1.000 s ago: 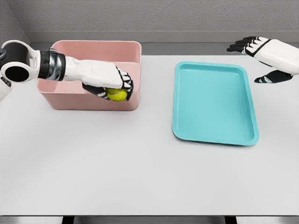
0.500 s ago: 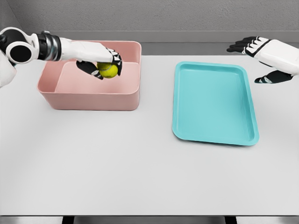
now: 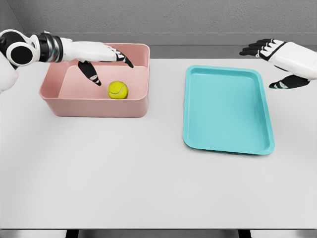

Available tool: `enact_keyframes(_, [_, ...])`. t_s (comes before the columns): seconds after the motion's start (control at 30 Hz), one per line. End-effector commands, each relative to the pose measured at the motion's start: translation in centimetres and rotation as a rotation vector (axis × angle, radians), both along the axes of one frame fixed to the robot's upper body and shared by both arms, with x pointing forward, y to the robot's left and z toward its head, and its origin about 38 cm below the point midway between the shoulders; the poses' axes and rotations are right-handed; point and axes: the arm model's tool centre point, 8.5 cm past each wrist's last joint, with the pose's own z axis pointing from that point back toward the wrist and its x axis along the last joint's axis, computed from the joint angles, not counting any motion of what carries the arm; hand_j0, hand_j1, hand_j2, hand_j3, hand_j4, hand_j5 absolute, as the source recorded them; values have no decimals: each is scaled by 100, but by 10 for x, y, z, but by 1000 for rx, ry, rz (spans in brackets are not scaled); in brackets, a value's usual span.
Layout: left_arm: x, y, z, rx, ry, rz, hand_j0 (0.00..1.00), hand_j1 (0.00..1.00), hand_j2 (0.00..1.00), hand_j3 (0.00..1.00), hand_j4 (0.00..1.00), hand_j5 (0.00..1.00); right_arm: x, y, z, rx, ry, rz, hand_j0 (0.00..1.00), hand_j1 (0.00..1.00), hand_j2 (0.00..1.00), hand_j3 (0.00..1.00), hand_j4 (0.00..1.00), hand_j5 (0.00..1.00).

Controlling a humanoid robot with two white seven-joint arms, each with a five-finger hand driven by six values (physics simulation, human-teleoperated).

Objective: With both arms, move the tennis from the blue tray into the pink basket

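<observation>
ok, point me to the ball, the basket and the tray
ball [image 3: 118,89], head view, middle of its yellow face
basket [image 3: 94,106], head view, front outer wall
tray [image 3: 225,106], head view, bare floor at its middle

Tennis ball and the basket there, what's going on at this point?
The tennis ball lies inside the pink basket, free of any hand. The left hand is above the basket with fingers spread, holding nothing. The blue tray has nothing in it. The right hand is open beyond the tray's far right corner.
</observation>
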Motion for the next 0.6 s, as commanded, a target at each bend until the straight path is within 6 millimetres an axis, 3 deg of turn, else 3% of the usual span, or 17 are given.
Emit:
enact_keyframes(0.0, [-8,-7,15,-23,-33,-42,100,100,100,100,100,100,0,0,1,7,0,-1,100,100,100,100,100,100])
enact_keyframes(0.03, [-17,6,27,-13,-64,-53,100,100,100,100,100,100,0,0,1,7,0,-1,100,100,100,100,100,100])
enact_keyframes(0.23, [-52,53,46,-24,-125,-37,100,100,100,100,100,100,0,-1,1,6,0,-2,100,100,100,100,100,100])
enact_keyframes(0.3, [-55,72,44,-30,-131,0,100,100,100,100,100,100,0,-1,1,5,0,-2,100,100,100,100,100,100])
enact_keyframes(0.4, [-61,82,25,-13,-89,20,100,100,100,100,100,100,0,0,1,6,-1,1,100,100,100,100,100,100])
enact_keyframes(0.57, [-64,93,15,2,-64,42,100,100,100,100,100,100,-3,5,4,3,-7,20,100,100,100,100,100,100])
